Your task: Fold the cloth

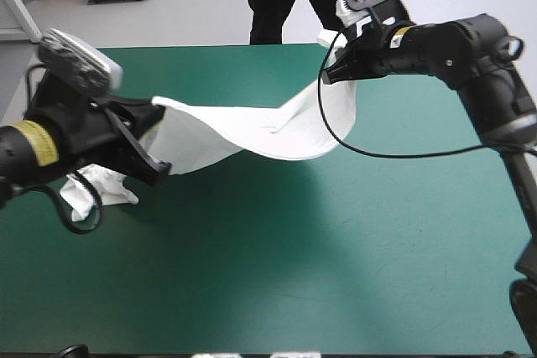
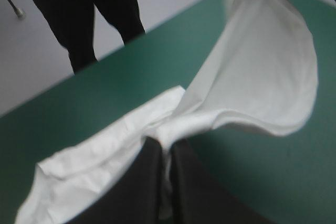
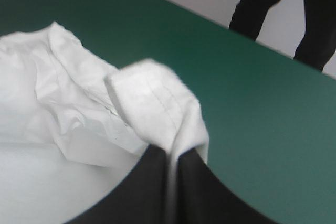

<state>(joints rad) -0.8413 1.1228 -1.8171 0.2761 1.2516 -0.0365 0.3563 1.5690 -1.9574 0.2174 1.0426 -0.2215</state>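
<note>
Left side: the left gripper (image 1: 153, 137) is raised over the teal-green table (image 1: 294, 257), near its left edge. In the left wrist view its black fingers (image 2: 147, 182) are all but shut, meeting in a narrow arch (image 2: 166, 148) with a fold of white cloth pinched between them. A crumpled loose end (image 1: 94, 190) hangs below this gripper toward the table's left edge; whether it touches the cover cannot be told.

Middle: the T-shirt (image 1: 252, 127) is off the table, slung as a long band between the two grippers. It sags in a shallow curve, lowest a little right of centre, and casts a shadow on the cover under it. From the left wrist the band (image 2: 252, 77) runs ahead of the fingers and on to the other gripper. I cannot tell if the lowest part brushes the table.

Right side: the right gripper (image 1: 330, 73) is held lower, close to the table's far edge. In the right wrist view its fingers (image 3: 152, 187) are likewise nearly closed (image 3: 170, 155) on the cloth. A stitched hem (image 3: 152, 103) stands up just ahead of the tips. The rest of the shirt (image 3: 52, 103) lies bunched beside them.
</note>
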